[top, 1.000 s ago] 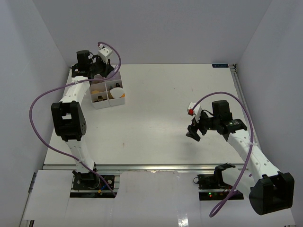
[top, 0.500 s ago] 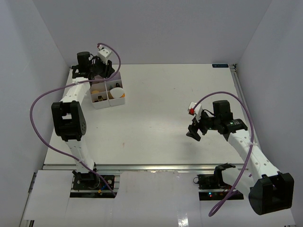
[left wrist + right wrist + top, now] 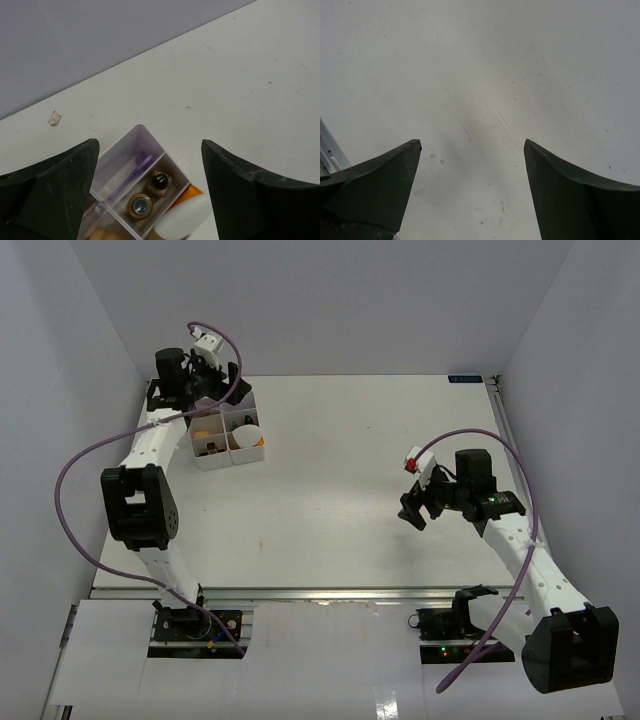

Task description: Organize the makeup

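Note:
The makeup lies in a white compartmented box [image 3: 243,454] at the table's far left. The left wrist view looks at a slant into the box [image 3: 141,131]. A thin purple stick-like item lies in the far compartment. Two black-and-gold lipstick tubes [image 3: 160,182] [image 3: 139,206] stand upright beside it. An orange white-capped tube [image 3: 186,220] and a beige sponge [image 3: 100,235] show at the bottom edge. My left gripper [image 3: 150,145] [image 3: 213,380] hangs open above the box's far end, holding nothing. My right gripper [image 3: 472,142] [image 3: 413,510] is open over bare table at the right.
The back wall rises just beyond the box, and the left wall is close beside it. A metal rail [image 3: 300,592] runs along the table's near edge. A purple cable [image 3: 85,455] loops off the left arm.
My left gripper has opened from shut and drawn up and back from the box. The right gripper has shifted slightly up and right, still open.

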{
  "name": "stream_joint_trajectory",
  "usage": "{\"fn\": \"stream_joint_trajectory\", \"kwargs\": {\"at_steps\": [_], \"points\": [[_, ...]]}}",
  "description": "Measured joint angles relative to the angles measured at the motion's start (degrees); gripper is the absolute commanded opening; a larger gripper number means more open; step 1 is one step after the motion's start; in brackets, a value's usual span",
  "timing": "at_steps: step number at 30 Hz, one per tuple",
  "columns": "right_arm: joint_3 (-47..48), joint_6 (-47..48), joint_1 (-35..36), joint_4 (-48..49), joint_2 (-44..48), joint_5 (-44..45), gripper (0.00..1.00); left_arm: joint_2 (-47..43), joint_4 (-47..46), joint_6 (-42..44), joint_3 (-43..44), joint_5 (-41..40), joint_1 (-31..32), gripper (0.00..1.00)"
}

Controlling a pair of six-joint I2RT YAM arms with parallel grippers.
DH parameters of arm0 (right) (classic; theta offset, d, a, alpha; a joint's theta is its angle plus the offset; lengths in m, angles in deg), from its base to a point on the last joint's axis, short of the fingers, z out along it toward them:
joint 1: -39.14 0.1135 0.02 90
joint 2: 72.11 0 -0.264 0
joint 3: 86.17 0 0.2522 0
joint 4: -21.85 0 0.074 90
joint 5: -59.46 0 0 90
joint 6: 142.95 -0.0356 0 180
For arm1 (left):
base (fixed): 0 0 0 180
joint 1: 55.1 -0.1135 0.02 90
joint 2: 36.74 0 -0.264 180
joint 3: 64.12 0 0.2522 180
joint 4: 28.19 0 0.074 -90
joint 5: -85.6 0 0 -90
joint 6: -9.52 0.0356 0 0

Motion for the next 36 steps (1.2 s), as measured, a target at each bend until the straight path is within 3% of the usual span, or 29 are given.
{"fn": "stream_joint_trajectory", "kwargs": {"at_steps": [5, 13, 22, 36], "points": [[-0.34, -4.19, -3.04, 3.63, 0.50, 5.22, 0.90, -12.73, -2.16, -9.12, -8.46, 0.79, 0.00, 0.98], [-1.49, -10.57, -6.48, 6.97, 2.23, 10.70, 0.90, -43.21, -8.58, -21.77, -33.50, 6.10, -0.22, 0.98], [-2.00, -16.23, -7.42, 8.63, 4.41, 16.76, 0.90, -73.68, -5.57, -26.81, -53.24, 11.97, -0.12, 0.98], [-7.17, -18.74, -11.10, 13.02, 12.57, 24.75, 0.90, -75.92, -1.22, -28.53, -58.69, 13.10, 0.17, 0.98]]}}
